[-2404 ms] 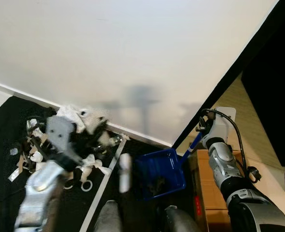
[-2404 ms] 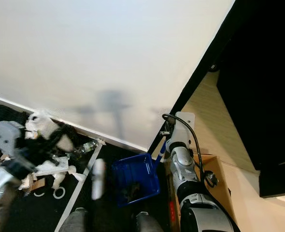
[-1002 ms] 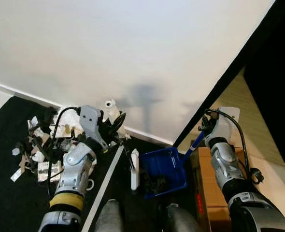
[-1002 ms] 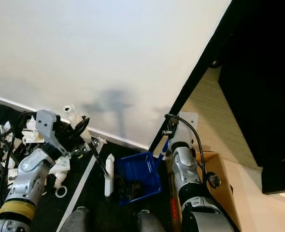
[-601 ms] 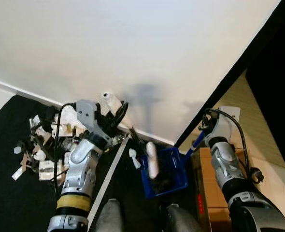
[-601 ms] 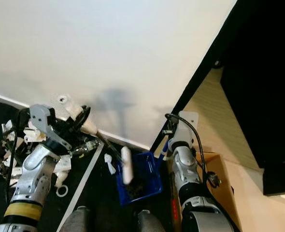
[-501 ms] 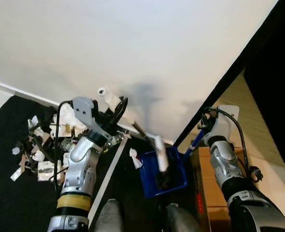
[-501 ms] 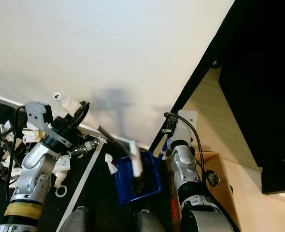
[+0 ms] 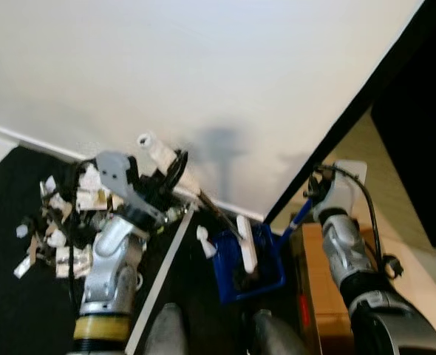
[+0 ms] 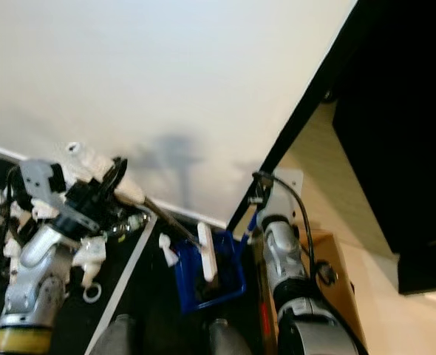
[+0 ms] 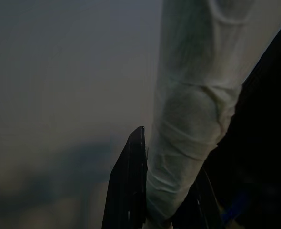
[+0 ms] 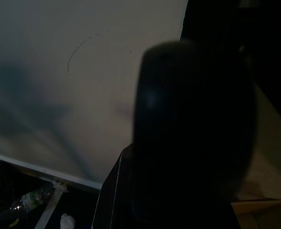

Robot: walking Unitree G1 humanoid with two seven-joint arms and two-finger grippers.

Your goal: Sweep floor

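Big litter pile [image 9: 63, 222] sits left on the black floor [image 9: 11, 310]. Blue dustpan [image 9: 266, 255] held steady by right gripper [image 9: 314, 194], brush [image 9: 245, 242] in left gripper [image 9: 175, 171], head inside the pan. Looks like dumping; next, drag more litter across.

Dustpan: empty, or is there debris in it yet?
Not empty. The blue dustpan holds a dark clump beneath the white brush head; one white scrap lies on the floor just outside it.

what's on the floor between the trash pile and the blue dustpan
In the left eye view, a white strip on the black floor and one crumpled white scrap lie between the trash pile and dustpan.
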